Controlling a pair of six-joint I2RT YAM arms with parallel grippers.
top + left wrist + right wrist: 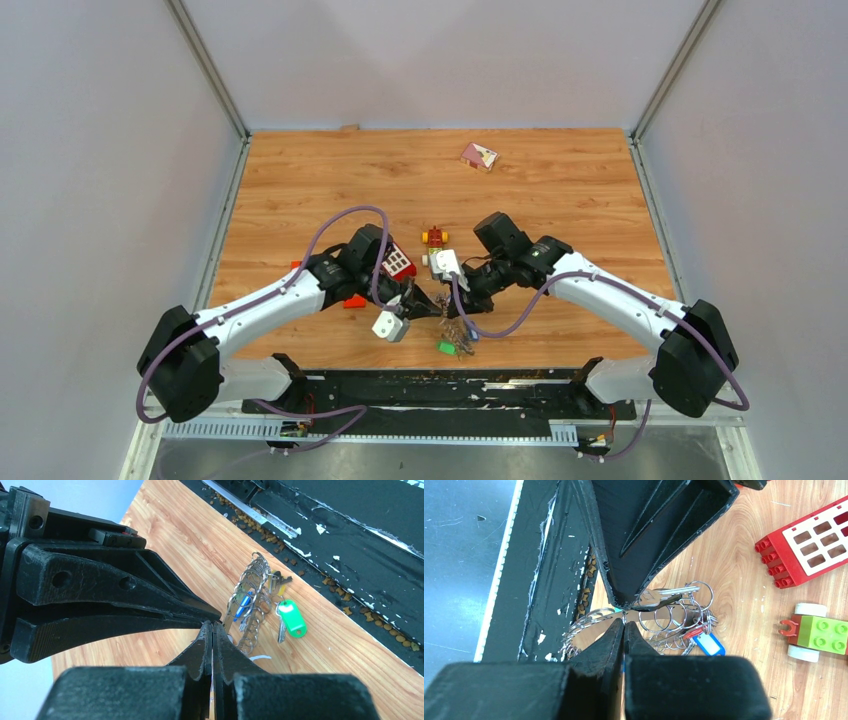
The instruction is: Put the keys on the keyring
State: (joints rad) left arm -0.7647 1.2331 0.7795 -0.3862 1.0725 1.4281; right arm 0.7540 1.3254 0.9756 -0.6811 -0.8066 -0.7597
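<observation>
The black left gripper (212, 628), jaws pressed together, meets the black right gripper (624, 623) tip to tip, its jaws together too, perhaps nipping a ring. Just beneath, at the wooden table's (300, 180) near edge, lies the thin silver metal keyring (252, 587) beside a green-tagged silver key (291, 619).

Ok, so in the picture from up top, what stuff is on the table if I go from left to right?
First the small red brick → red brick with a white window → toy car → pink thing at the far side. The keys lie level with the car, so I leave them out.
</observation>
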